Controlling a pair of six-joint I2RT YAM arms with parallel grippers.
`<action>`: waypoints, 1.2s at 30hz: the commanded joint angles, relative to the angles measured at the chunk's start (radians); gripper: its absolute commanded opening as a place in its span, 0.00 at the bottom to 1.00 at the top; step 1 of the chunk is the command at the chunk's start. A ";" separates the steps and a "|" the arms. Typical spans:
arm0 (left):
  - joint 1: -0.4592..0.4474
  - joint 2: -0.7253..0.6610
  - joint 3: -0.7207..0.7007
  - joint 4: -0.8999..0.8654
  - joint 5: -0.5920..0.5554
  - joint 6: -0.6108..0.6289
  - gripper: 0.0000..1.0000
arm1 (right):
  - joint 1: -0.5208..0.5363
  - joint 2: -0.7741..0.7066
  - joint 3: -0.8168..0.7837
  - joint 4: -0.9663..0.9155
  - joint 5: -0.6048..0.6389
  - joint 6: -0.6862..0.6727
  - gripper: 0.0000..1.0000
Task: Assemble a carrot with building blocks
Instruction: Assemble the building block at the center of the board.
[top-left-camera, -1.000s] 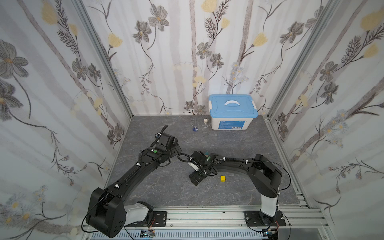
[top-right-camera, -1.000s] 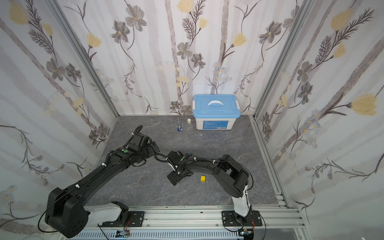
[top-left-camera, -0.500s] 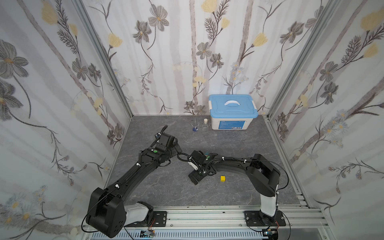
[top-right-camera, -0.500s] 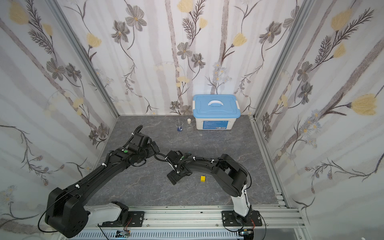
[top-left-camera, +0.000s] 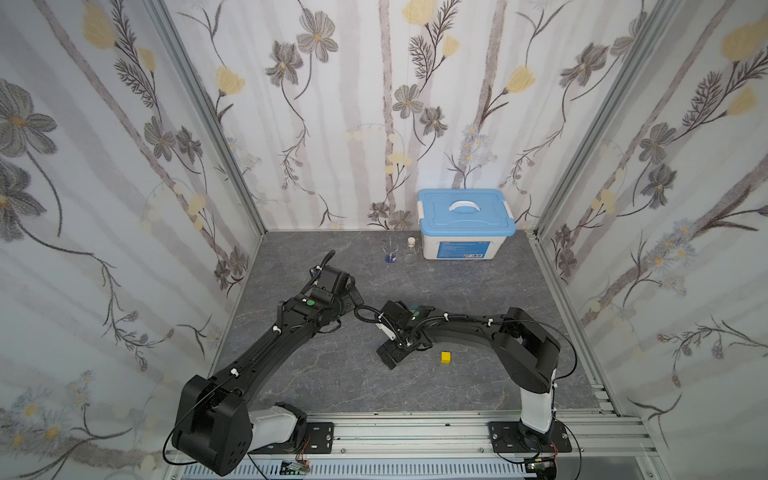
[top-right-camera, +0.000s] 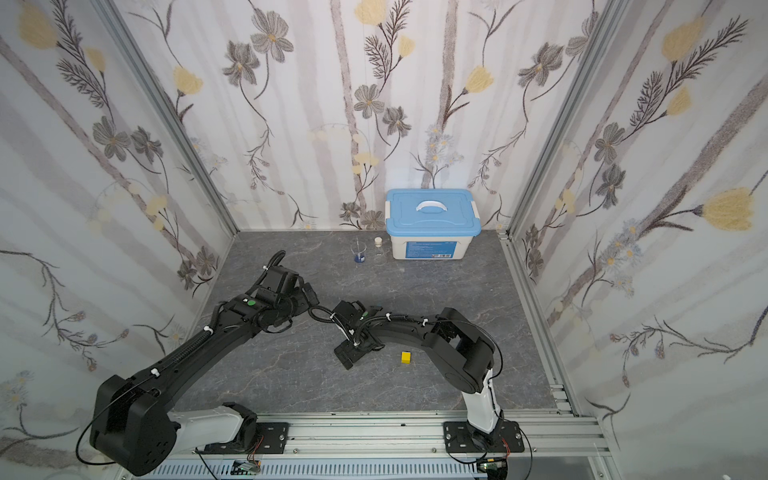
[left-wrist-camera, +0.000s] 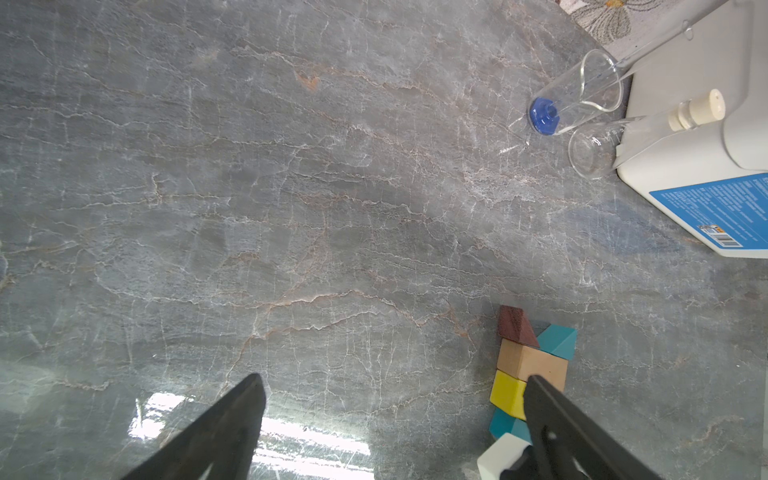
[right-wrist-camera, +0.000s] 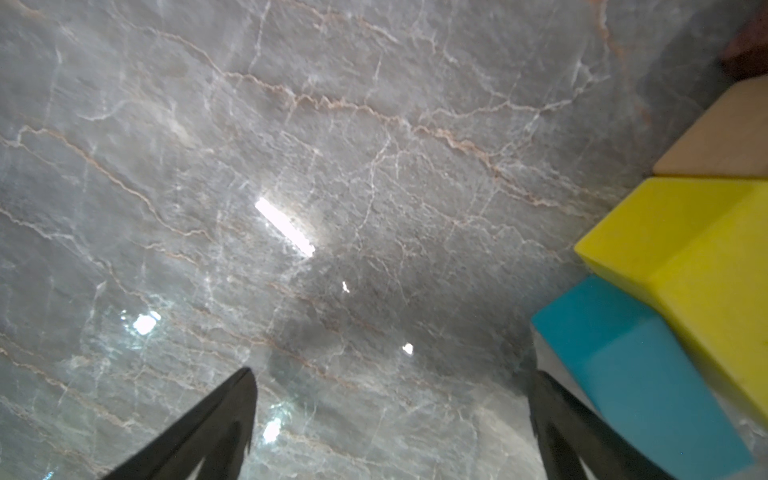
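In the left wrist view, five building blocks lie in a touching column on the grey table: maroon triangle (left-wrist-camera: 517, 328), teal triangle (left-wrist-camera: 559, 340), tan bar (left-wrist-camera: 532, 363), yellow bar (left-wrist-camera: 507, 392) and teal bar (left-wrist-camera: 505, 426). This partly built carrot is mostly hidden under the right arm in both top views. The small yellow cube (top-left-camera: 445, 356) (top-right-camera: 406, 357) lies apart, toward the front right. My left gripper (left-wrist-camera: 395, 386) is open and empty, one finger overlapping the column's edge in that view. My right gripper (right-wrist-camera: 392, 376) (top-left-camera: 390, 358) is open over bare table, with the teal bar (right-wrist-camera: 636, 374) and yellow bar (right-wrist-camera: 685, 257) beside it.
A blue-lidded white box (top-left-camera: 465, 224) stands at the back wall. A glass beaker (top-left-camera: 390, 253) with blue liquid and a stoppered flask (top-left-camera: 410, 253) stand beside it. Flowered walls close in three sides, and a metal rail runs along the front.
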 joint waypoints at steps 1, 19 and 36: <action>0.000 -0.003 -0.002 0.009 -0.005 -0.004 1.00 | -0.002 -0.004 -0.006 -0.034 0.000 0.008 1.00; 0.000 0.003 0.000 0.017 -0.001 -0.007 1.00 | -0.016 -0.005 -0.009 -0.057 0.011 0.003 1.00; 0.000 0.004 0.004 0.025 -0.004 -0.010 1.00 | -0.020 -0.170 -0.037 -0.145 -0.022 -0.002 1.00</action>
